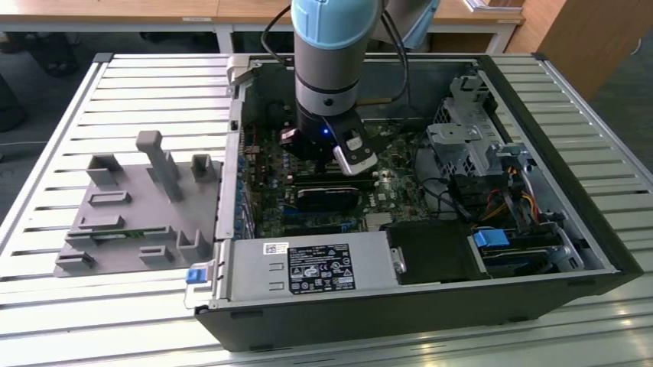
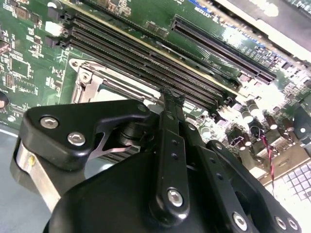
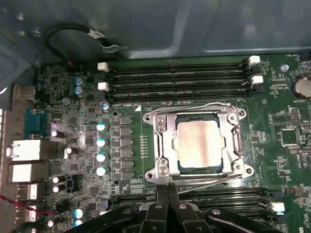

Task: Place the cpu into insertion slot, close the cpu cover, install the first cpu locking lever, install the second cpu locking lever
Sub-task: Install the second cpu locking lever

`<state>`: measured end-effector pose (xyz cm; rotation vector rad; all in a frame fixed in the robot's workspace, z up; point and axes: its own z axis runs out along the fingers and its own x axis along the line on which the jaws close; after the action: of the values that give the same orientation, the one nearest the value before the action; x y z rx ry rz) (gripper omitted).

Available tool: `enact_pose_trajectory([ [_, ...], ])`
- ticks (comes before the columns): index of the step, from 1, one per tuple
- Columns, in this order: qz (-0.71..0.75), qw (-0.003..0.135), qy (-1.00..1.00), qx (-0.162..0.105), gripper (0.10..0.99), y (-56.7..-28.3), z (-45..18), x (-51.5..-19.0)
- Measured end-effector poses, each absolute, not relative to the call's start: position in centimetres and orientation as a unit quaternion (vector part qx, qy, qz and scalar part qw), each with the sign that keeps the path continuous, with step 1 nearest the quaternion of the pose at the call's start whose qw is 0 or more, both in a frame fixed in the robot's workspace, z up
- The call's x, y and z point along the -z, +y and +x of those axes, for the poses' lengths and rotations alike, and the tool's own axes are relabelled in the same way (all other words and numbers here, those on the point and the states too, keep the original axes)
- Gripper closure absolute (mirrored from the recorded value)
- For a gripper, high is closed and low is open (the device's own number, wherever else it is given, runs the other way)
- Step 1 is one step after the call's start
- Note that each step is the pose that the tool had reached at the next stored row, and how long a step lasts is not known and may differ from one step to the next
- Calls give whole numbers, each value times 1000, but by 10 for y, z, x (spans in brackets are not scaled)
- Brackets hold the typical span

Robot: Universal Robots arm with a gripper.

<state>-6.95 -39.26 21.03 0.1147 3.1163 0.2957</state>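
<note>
Slatted metal tabletop (image 1: 122, 84) carries an open computer case (image 1: 571, 229), with a grey fixture (image 1: 133, 206) at the exterior view's left. Inside, the gripper (image 3: 167, 204) is seen just beside the insertion slot (image 3: 199, 145), its fingers (image 2: 170, 111) pressed together with nothing held. The cpu (image 3: 200, 144) is seated in the socket and the cpu cover (image 3: 165, 145) is folded down around it. The chip is judged light, stiff and fragile, best taken by its edges; the thin wire levers (image 3: 204, 180) would likely spring. A printed label (image 1: 318, 269) on the grey power box cannot be read.
</note>
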Motion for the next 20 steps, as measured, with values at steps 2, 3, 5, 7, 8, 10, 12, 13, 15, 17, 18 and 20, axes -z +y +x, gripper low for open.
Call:
enact_pose_trajectory([
  [2,37,4,994,-100,980,-394,-71,-210],
  [3,36,4,994,-103,980,-394,-72,-210],
  [5,35,4,994,-106,980,-394,-74,-209],
  [7,31,4,994,-108,980,-394,-74,-207],
  [8,30,3,994,-110,980,-395,-74,-206],
  [10,28,3,993,-114,980,-395,-74,-205],
  [12,27,3,993,-118,980,-396,-74,-204],
  [13,27,3,993,-119,980,-397,-74,-203],
  [15,27,3,992,-120,980,-397,-74,-201],
  [17,27,3,992,-122,980,-397,-74,-200],
  [18,27,3,992,-123,980,-397,-74,-199],
  [20,26,2,992,-125,980,-397,-75,-198],
])
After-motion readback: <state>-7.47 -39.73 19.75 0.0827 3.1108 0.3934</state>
